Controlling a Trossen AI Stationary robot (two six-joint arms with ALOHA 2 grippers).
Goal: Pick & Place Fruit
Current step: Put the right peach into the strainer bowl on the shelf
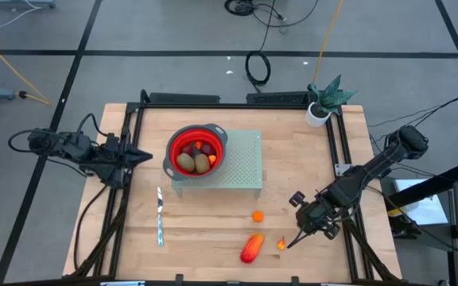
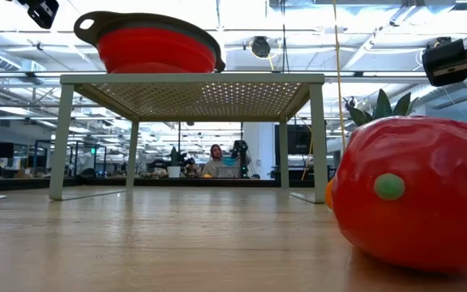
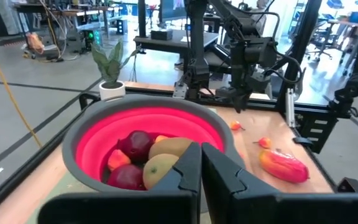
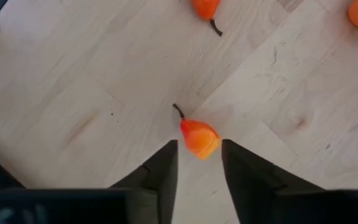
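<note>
Jaws of the right gripper (image 4: 197, 163) stand partly open astride the small orange fruit (image 4: 199, 138) on the worktop (image 4: 73, 93), positioned for pickup; left gripper (image 3: 201, 163) jaws shut, empty.

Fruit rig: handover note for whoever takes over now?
Left gripper: jaws shut, empty, waiting beside the red bowl.
Right gripper: jaws open, low over a small orange piece at the table's front right.
Done: several fruits, two brown-green ovals among them, lie in the bowl on the green rack.
Left on the table: that piece, another like it, a round orange one and the long red-orange fruit. Knife untouched.
</note>
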